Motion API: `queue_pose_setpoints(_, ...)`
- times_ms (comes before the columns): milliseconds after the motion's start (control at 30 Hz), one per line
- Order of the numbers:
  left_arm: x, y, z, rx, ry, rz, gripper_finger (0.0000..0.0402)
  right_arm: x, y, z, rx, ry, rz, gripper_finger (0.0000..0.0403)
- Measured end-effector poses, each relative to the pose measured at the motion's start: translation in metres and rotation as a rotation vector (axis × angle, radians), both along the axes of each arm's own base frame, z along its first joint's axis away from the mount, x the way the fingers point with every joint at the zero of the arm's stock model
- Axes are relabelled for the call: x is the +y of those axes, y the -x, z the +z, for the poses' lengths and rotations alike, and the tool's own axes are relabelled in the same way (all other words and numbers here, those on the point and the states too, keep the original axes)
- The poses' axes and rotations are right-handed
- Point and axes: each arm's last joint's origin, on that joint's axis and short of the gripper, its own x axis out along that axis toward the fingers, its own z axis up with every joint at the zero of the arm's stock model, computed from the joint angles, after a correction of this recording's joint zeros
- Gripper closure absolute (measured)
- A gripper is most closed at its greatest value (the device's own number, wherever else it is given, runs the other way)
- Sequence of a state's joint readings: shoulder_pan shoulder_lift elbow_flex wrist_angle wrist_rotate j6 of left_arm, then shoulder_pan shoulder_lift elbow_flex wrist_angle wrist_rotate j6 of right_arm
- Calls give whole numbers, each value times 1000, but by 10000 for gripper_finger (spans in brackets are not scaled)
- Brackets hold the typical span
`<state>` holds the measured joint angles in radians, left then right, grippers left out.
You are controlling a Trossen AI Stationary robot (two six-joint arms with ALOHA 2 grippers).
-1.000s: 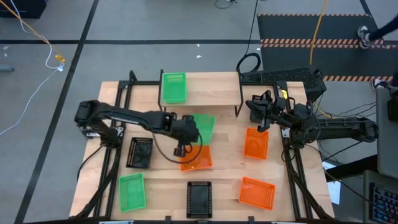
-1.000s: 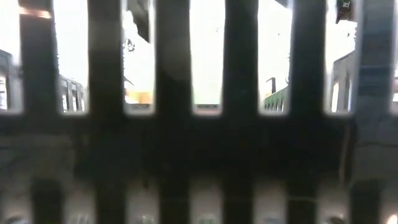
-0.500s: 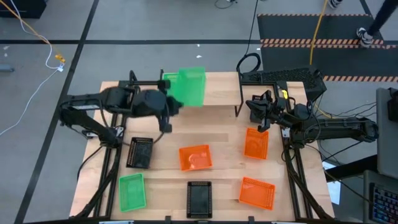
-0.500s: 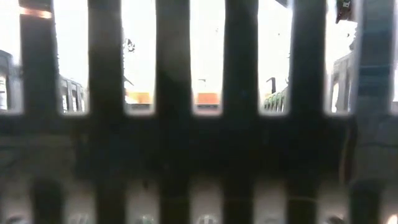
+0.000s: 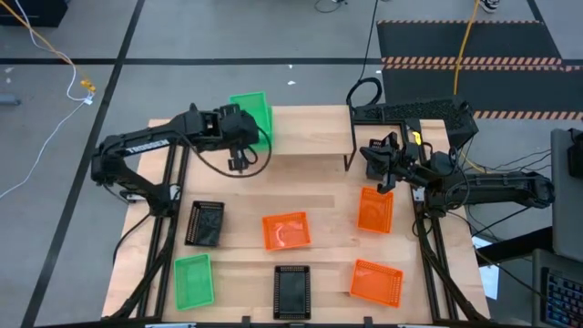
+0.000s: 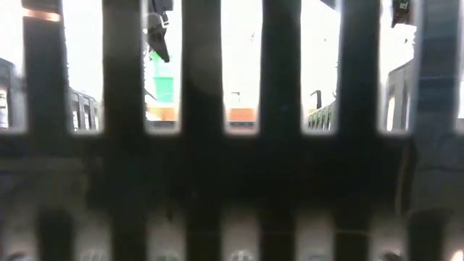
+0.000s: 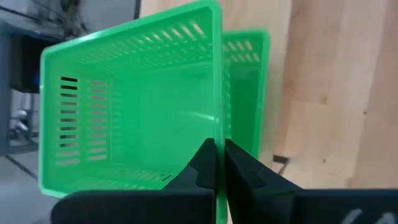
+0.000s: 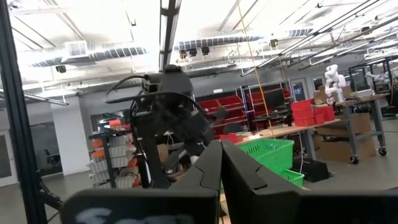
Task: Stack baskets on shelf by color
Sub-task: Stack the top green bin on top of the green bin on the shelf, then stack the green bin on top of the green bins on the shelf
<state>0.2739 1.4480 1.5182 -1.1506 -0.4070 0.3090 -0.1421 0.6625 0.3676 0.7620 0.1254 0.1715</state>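
My left gripper (image 5: pixel 246 130) is shut on a bright green basket (image 5: pixel 252 111) and holds it over the left end of the shelf (image 5: pixel 310 133). A second green basket (image 7: pixel 247 57) sits on the plank right beneath it. The low view shows the held basket (image 6: pixel 165 81) through slots, with the gripper (image 6: pixel 156 38) above. Down on the table lie a third green basket (image 5: pixel 193 278), three orange baskets (image 5: pixel 286 230) (image 5: pixel 374 210) (image 5: pixel 376 282) and three black ones (image 5: pixel 205 223) (image 5: pixel 291 292). My right gripper (image 5: pixel 378 173) is shut and raised near the shelf's right end. My left gripper pinches one side wall (image 7: pixel 217 118) of the green basket at its rim. One finger (image 7: pixel 202 163) is inside the basket and the other (image 7: pixel 239 167) outside. The basket hangs over the green basket on the shelf; I cannot tell whether the two touch.
A black basket's slotted wall (image 6: pixel 279 167) stands right in front of the low camera and blocks most of that view. The shelf's thin black legs (image 5: pixel 349 146) stand at its ends. The shelf's middle and right parts are bare plank. Black frame rails (image 5: pixel 164 237) run along both table sides.
My left gripper has carried the green basket up from over the middle orange basket toward the table's far left, to the shelf's left end. The basket, tilted on the way, now hangs over the green one on the shelf. The orange basket stayed on the table.
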Motion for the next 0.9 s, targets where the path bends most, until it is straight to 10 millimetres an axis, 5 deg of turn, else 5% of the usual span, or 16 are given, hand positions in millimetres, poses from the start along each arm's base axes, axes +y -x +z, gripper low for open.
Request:
queue_pose_setpoints(400, 5, 1, -3, 39, 39, -119, 335, 0, 0, 0, 2, 22, -11, 403)
queue_pose_setpoints(633, 5, 3, -1, -4, 48, -30, 331, 0, -1, -1, 29, 41, -20, 403)
queue_pose_setpoints(900, -15, 4, 11, -190, 115, 83, 330, -3, -13, 11, 366, -25, -13, 402)
